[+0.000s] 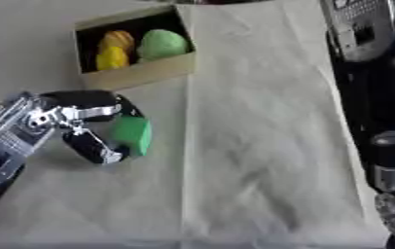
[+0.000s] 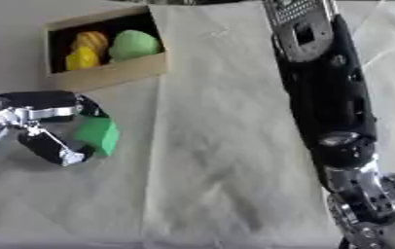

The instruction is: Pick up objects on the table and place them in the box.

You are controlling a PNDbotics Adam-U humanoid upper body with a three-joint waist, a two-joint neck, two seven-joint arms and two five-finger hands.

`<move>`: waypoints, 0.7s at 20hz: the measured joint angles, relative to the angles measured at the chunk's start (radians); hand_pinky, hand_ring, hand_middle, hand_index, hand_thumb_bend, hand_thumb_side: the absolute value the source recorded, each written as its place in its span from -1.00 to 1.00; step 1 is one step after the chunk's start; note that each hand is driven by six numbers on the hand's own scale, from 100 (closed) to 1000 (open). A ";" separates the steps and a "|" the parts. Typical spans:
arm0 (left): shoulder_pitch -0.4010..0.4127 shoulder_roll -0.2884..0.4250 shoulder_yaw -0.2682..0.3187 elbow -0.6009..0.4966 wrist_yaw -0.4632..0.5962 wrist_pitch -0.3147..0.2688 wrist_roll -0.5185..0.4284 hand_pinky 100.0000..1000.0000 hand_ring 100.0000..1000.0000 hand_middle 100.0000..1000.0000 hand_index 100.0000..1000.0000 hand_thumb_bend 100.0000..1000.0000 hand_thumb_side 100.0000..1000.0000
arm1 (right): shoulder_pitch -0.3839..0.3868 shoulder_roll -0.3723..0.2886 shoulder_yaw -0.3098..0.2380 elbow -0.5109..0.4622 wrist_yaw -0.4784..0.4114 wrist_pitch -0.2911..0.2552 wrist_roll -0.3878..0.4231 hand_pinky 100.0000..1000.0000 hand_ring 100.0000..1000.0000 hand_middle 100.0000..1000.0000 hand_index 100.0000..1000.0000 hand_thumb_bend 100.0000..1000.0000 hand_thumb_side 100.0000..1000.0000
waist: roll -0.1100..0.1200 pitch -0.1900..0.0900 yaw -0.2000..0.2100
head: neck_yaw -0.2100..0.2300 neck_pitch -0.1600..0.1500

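The robot's left hand [image 1: 88, 127] reaches in from the left edge over a pale cloth-covered table [image 1: 260, 146], its fingers [image 1: 88, 99] and thumb [image 1: 95, 148] curled around a green block [image 1: 134, 134]; the block sits between the dark upper fingers and the lower thumb, at the open end of the hand, and appears to rest on the cloth, though whether it is lifted clear cannot be told from these views.

Beyond the hand, toward the far left of the table, stands an open cardboard box [image 1: 141, 73] with a dark interior; inside it lie a yellow object [image 1: 114, 50], its shape hard to make out, and beside that a rounded pale green object [image 1: 162, 44], the two touching or nearly so; the near wall of the box is close to the hand's upper fingers but apart from them.

The robot's right arm [image 2: 324, 87] runs down the right side of the scene, black with silver joints; the right hand [image 2: 371, 214] is out of view beyond the top edge, well apart from the block and the box, and whether its fingers are open or closed cannot be told.
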 measured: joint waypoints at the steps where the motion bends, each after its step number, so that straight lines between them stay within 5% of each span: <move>1: 0.000 0.008 0.007 -0.022 0.006 0.007 0.007 0.62 0.60 0.14 0.37 -1.00 -0.78 | 0.001 0.000 -0.001 -0.002 0.000 0.000 0.000 0.33 0.52 0.36 0.80 -1.00 -0.29 | 0.000 0.000 0.000 | -0.001 0.000; 8: -0.063 0.061 0.112 -0.136 0.071 0.070 0.084 0.55 0.54 0.09 0.32 -1.00 -0.72 | 0.000 0.000 -0.003 -0.004 0.000 0.000 0.001 0.34 0.53 0.36 0.80 -1.00 -0.28 | 0.000 0.000 0.004 | -0.014 0.000; 9: -0.083 0.061 0.128 -0.127 0.084 0.077 0.095 0.55 0.55 0.10 0.32 -1.00 0.06 | -0.002 0.000 -0.003 -0.004 0.000 0.000 0.001 0.34 0.53 0.36 0.80 -1.00 -0.22 | 0.000 0.000 0.004 | -0.017 0.000; 10: -0.104 0.058 0.144 -0.109 0.099 0.082 0.104 0.56 0.56 0.09 0.32 -1.00 -0.68 | -0.006 0.000 -0.003 -0.004 0.000 0.000 0.001 0.34 0.53 0.36 0.80 -1.00 -0.28 | 0.000 0.000 0.004 | -0.018 0.000; 14: -0.203 -0.005 0.192 0.049 0.133 0.062 0.132 0.57 0.56 0.09 0.32 -1.00 -0.67 | -0.017 0.001 -0.002 -0.007 0.001 -0.004 0.003 0.34 0.53 0.36 0.80 -1.00 -0.29 | 0.000 0.000 -0.004 | -0.021 0.000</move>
